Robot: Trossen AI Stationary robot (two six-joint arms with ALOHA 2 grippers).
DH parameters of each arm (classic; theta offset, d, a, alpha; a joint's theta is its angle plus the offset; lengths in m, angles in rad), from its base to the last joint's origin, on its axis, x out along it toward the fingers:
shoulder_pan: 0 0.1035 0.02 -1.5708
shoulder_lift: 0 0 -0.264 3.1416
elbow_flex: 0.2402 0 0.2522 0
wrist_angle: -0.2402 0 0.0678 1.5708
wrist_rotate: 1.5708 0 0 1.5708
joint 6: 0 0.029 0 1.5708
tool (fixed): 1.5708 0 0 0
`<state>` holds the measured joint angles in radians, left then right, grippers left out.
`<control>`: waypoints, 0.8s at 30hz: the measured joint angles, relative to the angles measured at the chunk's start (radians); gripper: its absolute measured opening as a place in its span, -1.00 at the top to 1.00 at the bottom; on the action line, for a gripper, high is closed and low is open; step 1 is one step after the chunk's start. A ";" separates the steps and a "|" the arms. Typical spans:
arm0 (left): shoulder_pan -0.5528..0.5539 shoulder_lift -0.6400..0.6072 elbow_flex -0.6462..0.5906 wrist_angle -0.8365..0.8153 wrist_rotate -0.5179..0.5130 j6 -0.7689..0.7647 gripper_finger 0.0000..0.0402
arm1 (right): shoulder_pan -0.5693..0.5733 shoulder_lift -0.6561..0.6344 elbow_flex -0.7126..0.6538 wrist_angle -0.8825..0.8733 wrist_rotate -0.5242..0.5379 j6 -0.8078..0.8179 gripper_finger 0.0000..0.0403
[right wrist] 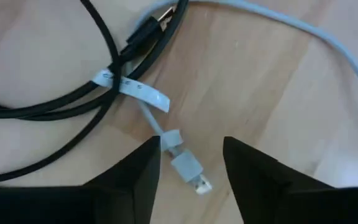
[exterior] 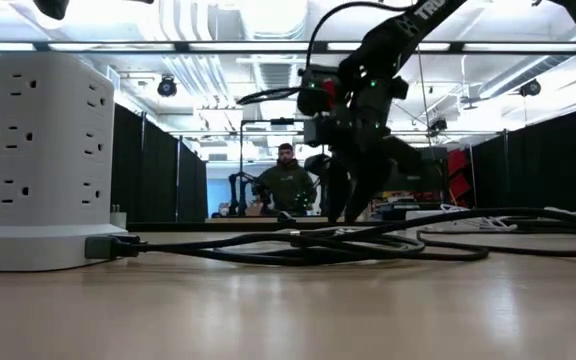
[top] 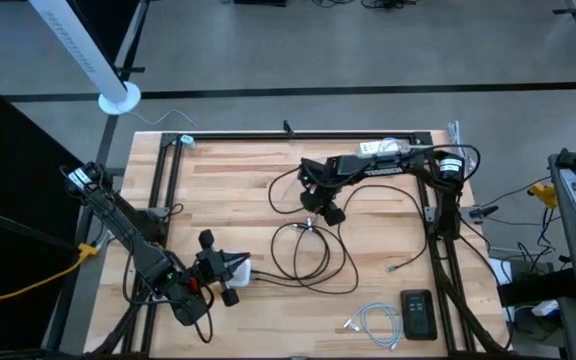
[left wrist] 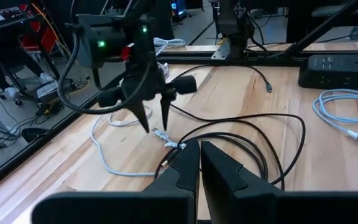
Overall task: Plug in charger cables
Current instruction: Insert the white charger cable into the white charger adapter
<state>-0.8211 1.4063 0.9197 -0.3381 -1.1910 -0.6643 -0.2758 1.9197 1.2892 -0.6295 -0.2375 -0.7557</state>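
Hovering right tool (right wrist: 190,163) open, grey cable plug (right wrist: 190,173) between its fingers, untouched

Bare wooden table (top: 238,170) lay open between the two arms, but looping black cables (top: 313,262) sprawled across the middle beneath the right gripper (top: 320,214), whose spread fingers straddled a grey plug tip (right wrist: 190,172).

Bright, even light falls from overhead ceiling strips (exterior: 268,45), which glare white in the low view; the table (top: 248,170) shows only soft, faint shadows; the near tabletop in the low view is blurred; the right wrist view is soft and washed.
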 joint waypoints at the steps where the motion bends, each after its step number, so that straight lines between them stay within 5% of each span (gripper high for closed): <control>1: 0.000 0.000 0.000 0.000 0.000 -0.001 1.00 | 0.002 0.014 0.000 0.000 0.003 -0.016 0.18; 6: 0.000 0.000 0.000 0.004 0.005 -0.008 1.00 | 0.010 0.087 0.006 -0.005 0.041 -0.055 0.27; 12: 0.000 0.000 0.000 -0.001 0.009 0.002 1.00 | 0.020 0.114 0.007 -0.015 0.157 -0.021 0.87; 17: 0.000 0.000 0.000 -0.002 0.008 0.009 1.00 | 0.027 0.077 0.012 -0.009 0.291 0.007 0.98; 24: 0.000 0.000 0.000 -0.001 0.007 0.001 1.00 | 0.029 -0.072 0.089 0.019 0.686 -0.036 1.00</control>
<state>-0.8207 1.4063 0.9199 -0.3393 -1.1836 -0.6636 -0.2468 1.8481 1.3779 -0.6107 0.4488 -0.7913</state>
